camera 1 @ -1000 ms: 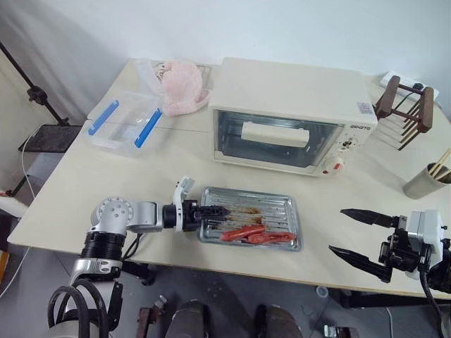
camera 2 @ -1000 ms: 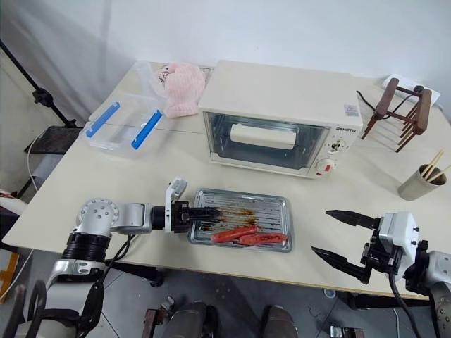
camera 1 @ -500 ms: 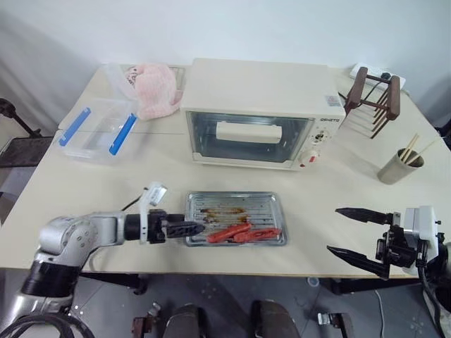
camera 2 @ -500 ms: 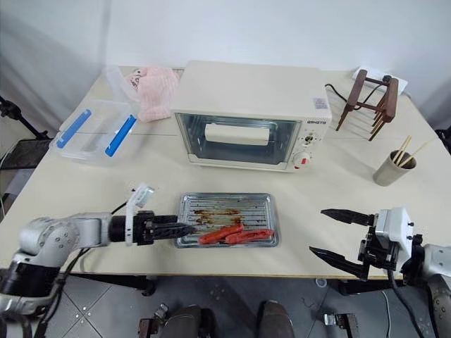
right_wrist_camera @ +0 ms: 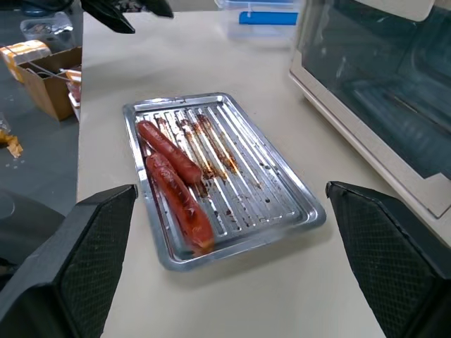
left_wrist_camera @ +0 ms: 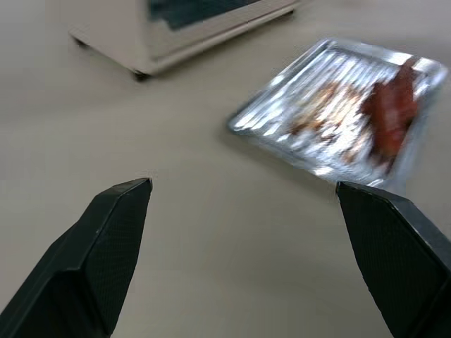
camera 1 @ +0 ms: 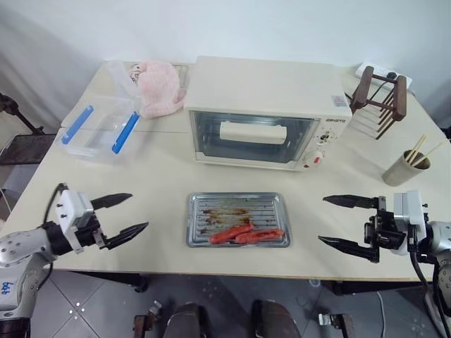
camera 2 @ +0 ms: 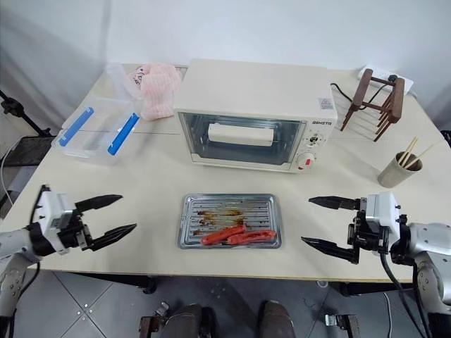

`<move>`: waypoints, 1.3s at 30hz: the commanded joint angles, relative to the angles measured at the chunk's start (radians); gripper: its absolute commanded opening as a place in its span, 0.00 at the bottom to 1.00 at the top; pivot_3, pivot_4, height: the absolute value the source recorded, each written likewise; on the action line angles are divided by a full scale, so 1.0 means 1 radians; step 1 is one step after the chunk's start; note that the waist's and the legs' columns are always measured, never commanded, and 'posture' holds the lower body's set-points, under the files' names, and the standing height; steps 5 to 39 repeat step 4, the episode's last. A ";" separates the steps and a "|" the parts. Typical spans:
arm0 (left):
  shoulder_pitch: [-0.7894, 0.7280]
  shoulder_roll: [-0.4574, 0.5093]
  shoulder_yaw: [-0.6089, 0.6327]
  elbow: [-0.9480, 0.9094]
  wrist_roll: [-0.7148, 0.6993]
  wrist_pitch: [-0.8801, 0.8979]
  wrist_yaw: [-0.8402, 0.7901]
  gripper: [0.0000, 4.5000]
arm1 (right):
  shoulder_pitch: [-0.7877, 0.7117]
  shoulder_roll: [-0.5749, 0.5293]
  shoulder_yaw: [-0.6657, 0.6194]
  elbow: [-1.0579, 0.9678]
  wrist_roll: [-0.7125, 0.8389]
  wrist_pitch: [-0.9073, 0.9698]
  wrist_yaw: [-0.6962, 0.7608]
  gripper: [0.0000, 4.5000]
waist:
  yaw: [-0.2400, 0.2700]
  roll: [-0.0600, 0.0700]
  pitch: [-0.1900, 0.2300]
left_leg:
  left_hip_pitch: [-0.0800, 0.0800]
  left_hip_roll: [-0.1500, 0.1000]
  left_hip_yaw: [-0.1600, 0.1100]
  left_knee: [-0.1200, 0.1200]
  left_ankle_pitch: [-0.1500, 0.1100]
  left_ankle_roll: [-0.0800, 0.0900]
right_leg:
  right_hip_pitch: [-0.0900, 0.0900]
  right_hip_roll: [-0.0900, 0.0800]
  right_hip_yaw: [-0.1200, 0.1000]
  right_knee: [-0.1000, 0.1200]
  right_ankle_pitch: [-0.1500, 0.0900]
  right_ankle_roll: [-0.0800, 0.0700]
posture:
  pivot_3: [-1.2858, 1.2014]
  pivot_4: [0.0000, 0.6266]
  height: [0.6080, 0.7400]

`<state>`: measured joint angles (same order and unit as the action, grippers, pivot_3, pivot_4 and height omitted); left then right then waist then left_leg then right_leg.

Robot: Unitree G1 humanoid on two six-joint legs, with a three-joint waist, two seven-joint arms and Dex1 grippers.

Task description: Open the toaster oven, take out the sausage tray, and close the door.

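Left end effector (camera 1: 121, 213) spread wide, empty, hanging over the table (camera 1: 155, 176) edge well left of the sausage tray (camera 1: 237, 220). Right end effector (camera 1: 340, 222) likewise spread and empty, off to the tray's right. Tray flat on the table just in front of the toaster oven (camera 1: 268, 113), two sausages (camera 1: 246, 234) along its near rim, brown streaks on the ribs. Door (camera 1: 254, 136) shut, cream handle across the glass; interior hard to make out behind reflections. Small dark brand lettering above the red-marked knob, too small to read. Since a second ago: left end effector withdrawn from the tray's left rim and opened out; right barely changed. In the left wrist view, tray blurred.
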<state>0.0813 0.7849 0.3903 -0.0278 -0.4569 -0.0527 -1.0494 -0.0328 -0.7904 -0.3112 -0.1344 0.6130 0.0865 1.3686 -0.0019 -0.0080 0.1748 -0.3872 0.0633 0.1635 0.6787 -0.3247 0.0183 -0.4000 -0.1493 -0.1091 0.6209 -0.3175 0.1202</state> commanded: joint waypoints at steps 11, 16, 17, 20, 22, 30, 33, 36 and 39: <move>-0.017 0.036 0.086 0.062 -0.025 -0.068 -0.038 0.99 | -0.080 -0.013 0.008 0.079 -0.017 -0.078 0.052 1.00 | -0.002 -0.001 0.000 | 0.000 0.001 0.003 0.001 -0.001 0.001 | -0.002 0.000 -0.001 0.001 0.000 0.001 | 0.52 0.24 1.00; -0.017 0.036 0.086 0.062 -0.025 -0.068 -0.038 0.99 | -0.080 -0.013 0.008 0.079 -0.017 -0.078 0.052 1.00 | -0.002 -0.001 0.000 | 0.000 0.001 0.003 0.001 -0.001 0.001 | -0.002 0.000 -0.001 0.001 0.000 0.001 | 0.52 0.24 1.00; -0.017 0.036 0.086 0.062 -0.025 -0.068 -0.038 0.99 | -0.080 -0.013 0.008 0.079 -0.017 -0.078 0.052 1.00 | -0.002 -0.001 0.000 | 0.000 0.001 0.003 0.001 -0.001 0.001 | -0.002 0.000 -0.001 0.001 0.000 0.001 | 0.52 0.24 1.00; -0.017 0.036 0.086 0.062 -0.025 -0.068 -0.038 0.99 | -0.080 -0.013 0.008 0.079 -0.017 -0.078 0.052 1.00 | -0.002 -0.001 0.000 | 0.000 0.001 0.003 0.001 -0.001 0.001 | -0.002 0.000 -0.001 0.001 0.000 0.001 | 0.52 0.24 1.00; -0.017 0.036 0.086 0.062 -0.025 -0.068 -0.038 0.99 | -0.080 -0.013 0.008 0.079 -0.017 -0.078 0.052 1.00 | -0.002 -0.001 0.000 | 0.000 0.001 0.003 0.001 -0.001 0.001 | -0.002 0.000 -0.001 0.001 0.000 0.001 | 0.52 0.24 1.00; -0.017 0.036 0.086 0.062 -0.025 -0.068 -0.038 0.99 | -0.080 -0.013 0.008 0.079 -0.017 -0.078 0.052 1.00 | -0.002 -0.001 0.000 | 0.000 0.001 0.003 0.001 -0.001 0.001 | -0.002 0.000 -0.001 0.001 0.000 0.001 | 0.52 0.24 1.00; -0.017 0.036 0.086 0.062 -0.025 -0.068 -0.038 0.99 | -0.080 -0.013 0.008 0.079 -0.017 -0.078 0.052 1.00 | -0.002 -0.001 0.000 | 0.000 0.001 0.003 0.001 -0.001 0.001 | -0.002 0.000 -0.001 0.001 0.000 0.001 | 0.52 0.24 1.00; -0.017 0.036 0.086 0.062 -0.025 -0.068 -0.038 0.99 | -0.080 -0.013 0.008 0.079 -0.017 -0.078 0.052 1.00 | -0.002 -0.001 0.000 | 0.000 0.001 0.003 0.001 -0.001 0.001 | -0.002 0.000 -0.001 0.001 0.000 0.001 | 0.52 0.24 1.00; -0.017 0.036 0.086 0.062 -0.025 -0.068 -0.038 0.99 | -0.080 -0.013 0.008 0.079 -0.017 -0.078 0.052 1.00 | -0.002 -0.001 0.000 | 0.000 0.001 0.003 0.001 -0.001 0.001 | -0.002 0.000 -0.001 0.001 0.000 0.001 | 0.52 0.24 1.00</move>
